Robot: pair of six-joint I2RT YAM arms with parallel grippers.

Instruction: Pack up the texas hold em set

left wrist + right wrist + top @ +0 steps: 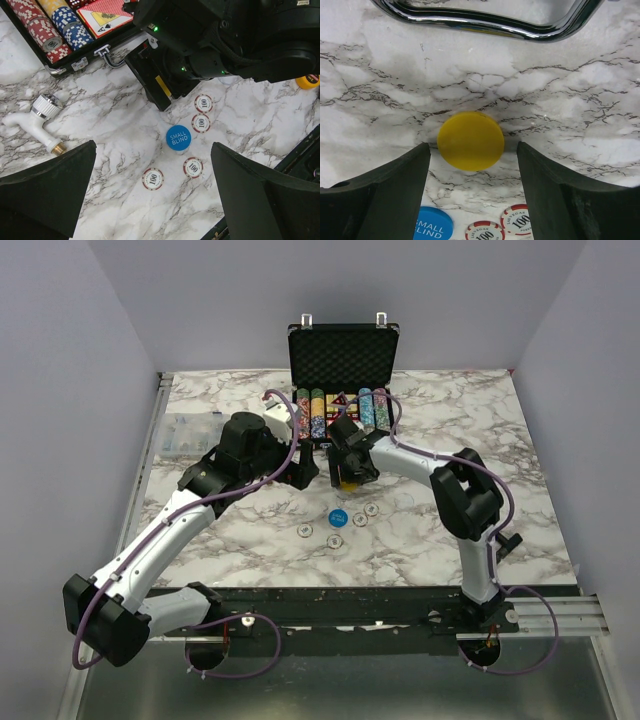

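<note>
Right wrist: right tool (472,148) spread astride yellow disc (470,140), narrow gaps each side.

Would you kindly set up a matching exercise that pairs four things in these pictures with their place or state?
Things:
1. yellow disc
2. blue disc
3. white plastic object
4. briefcase

Place or state:
A. lid standing open
B. printed SMALL BLIND
C. brass-coloured tip at one end
D. between the fingers of the open right end effector

Pairs: 1-D, 2-B, 3-C, 4-A.
</note>
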